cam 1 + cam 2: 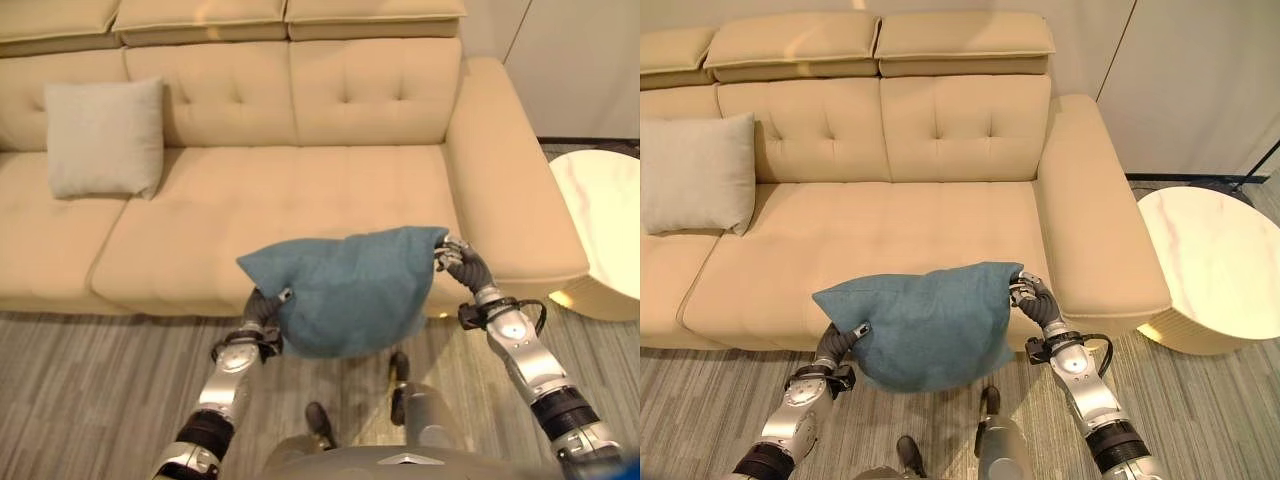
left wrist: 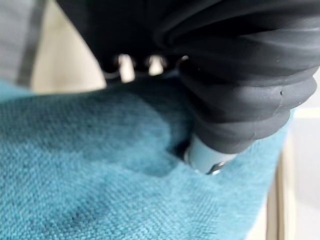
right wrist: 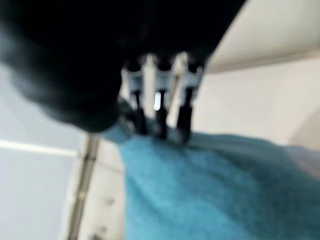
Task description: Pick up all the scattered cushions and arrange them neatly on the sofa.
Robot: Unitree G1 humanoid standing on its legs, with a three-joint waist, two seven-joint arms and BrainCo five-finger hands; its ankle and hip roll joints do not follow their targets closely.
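I have the teal cushion (image 1: pixel 350 290) held in the air just in front of the sofa (image 1: pixel 300 200) seat's front edge. My left hand (image 1: pixel 262 312) pinches its lower left side; my right hand (image 1: pixel 455 258) curls onto its upper right corner. It sags between the grips: soft and light, I judge, best held by corners. A beige cushion (image 1: pixel 103 138) leans against the backrest at the left.

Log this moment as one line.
hands: left, right grip blue cushion | cushion: above sofa front | next: place
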